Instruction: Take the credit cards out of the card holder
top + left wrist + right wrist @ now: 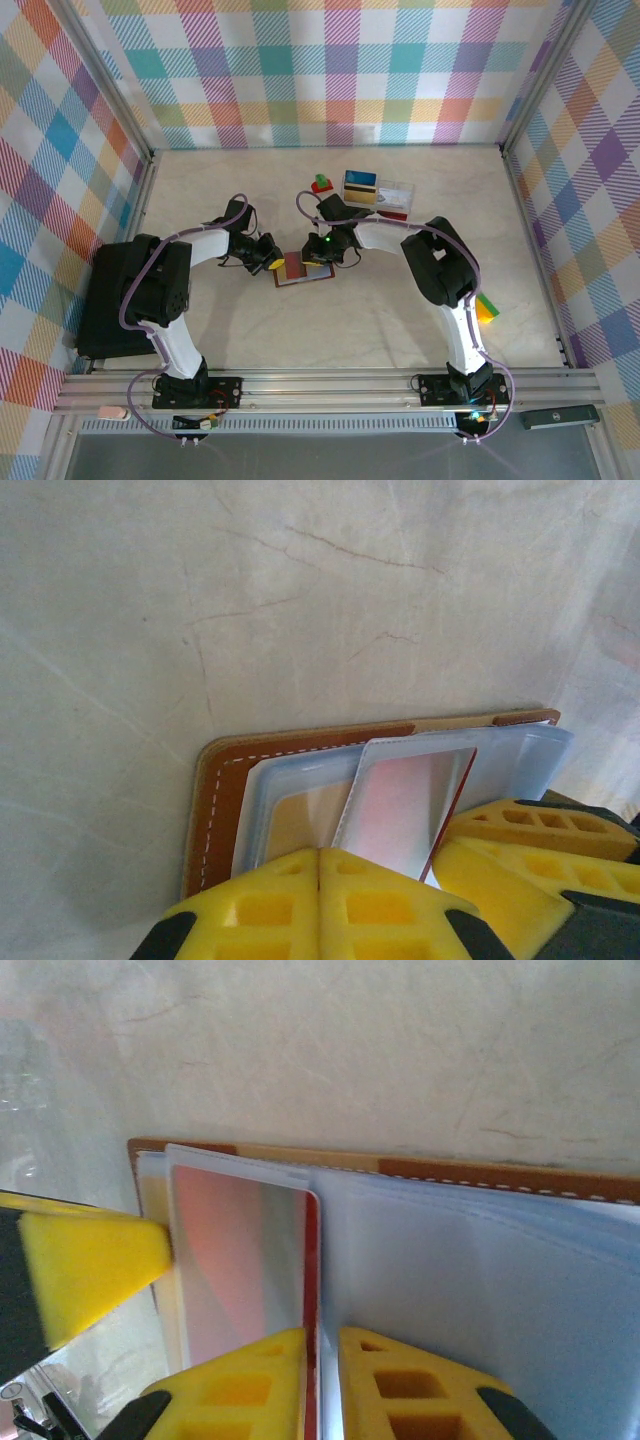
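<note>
The card holder (298,270) lies open in the middle of the table, brown border (225,790) outside and bluish clear sleeves (480,1260) inside. A red-edged glossy credit card (410,800) stands tilted up out of the sleeves. My right gripper (322,1360) is part open around that card's red edge (312,1260), with a sliver of clear sleeve beside it. A yellow card (300,820) sits flat in a sleeve underneath. My left gripper (320,870) is shut with pads together at the holder's left edge, nothing visible between them. Seen from above, the left gripper (270,262) and right gripper (322,250) flank the holder.
Behind the holder stand a clear compartment box (394,196), a blue-and-yellow card (360,185) and a small red-and-green block (322,184). A yellow-green block (487,308) lies at the right wall. A black pad (105,310) sits at the left.
</note>
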